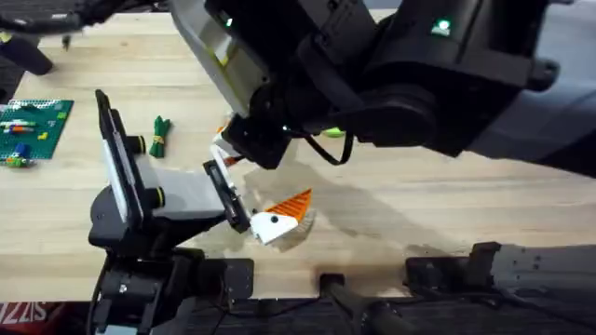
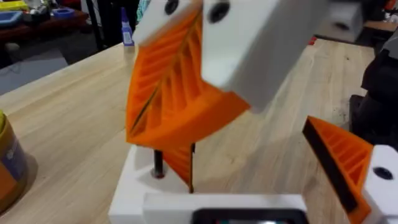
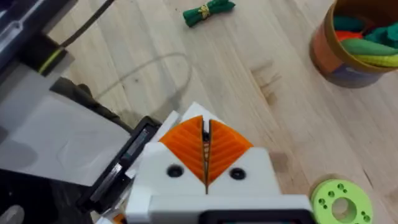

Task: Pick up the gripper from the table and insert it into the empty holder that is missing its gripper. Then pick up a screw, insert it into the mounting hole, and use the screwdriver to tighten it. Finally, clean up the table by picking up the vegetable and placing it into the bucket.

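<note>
In the left wrist view my left gripper [image 2: 255, 158] is open. One finger is the white holder [image 2: 134, 186], and the orange ribbed gripper [image 2: 179, 163] sits against it. The other finger carries its own orange pad [image 2: 339, 158]. A thin dark screw [image 2: 158, 165] stands in the holder's top. My right gripper [image 2: 180, 134] hangs right over it, orange pads pressed together on the screw [image 3: 204, 126]. From overhead, my right arm reaches across above the left gripper [image 1: 256, 186]. The dark green vegetable [image 1: 159, 137] [image 3: 208, 12] lies on the table. The orange bucket [image 3: 354, 43] [image 2: 9, 165] stands apart. A slim blue thing [image 2: 126, 28], possibly the screwdriver, stands far off.
A bright green ring disc [image 3: 339, 199] lies near the bucket. A green brick board [image 1: 33, 126] sits at the table's left edge. My right arm's dark bulk [image 1: 419, 84] hangs over the table's middle and right.
</note>
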Controlling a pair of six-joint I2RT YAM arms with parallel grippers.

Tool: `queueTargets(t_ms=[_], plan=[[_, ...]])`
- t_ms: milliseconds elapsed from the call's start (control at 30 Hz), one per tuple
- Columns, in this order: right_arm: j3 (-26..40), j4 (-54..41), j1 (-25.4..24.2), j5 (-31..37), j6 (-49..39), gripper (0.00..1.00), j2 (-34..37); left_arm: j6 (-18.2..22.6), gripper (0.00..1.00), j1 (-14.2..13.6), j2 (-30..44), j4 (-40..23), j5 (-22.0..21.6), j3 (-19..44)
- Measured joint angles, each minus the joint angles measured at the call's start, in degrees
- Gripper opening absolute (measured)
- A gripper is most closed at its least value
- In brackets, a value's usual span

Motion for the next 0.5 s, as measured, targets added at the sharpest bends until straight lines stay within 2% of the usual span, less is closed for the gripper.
queueTargets(t_ms=[500], plan=[[0.0,0.07,-0.02,-0.2,0.02,0.007,0.0,0.0,0.986,-0.01,0.0,0.01,0.0,0.0]])
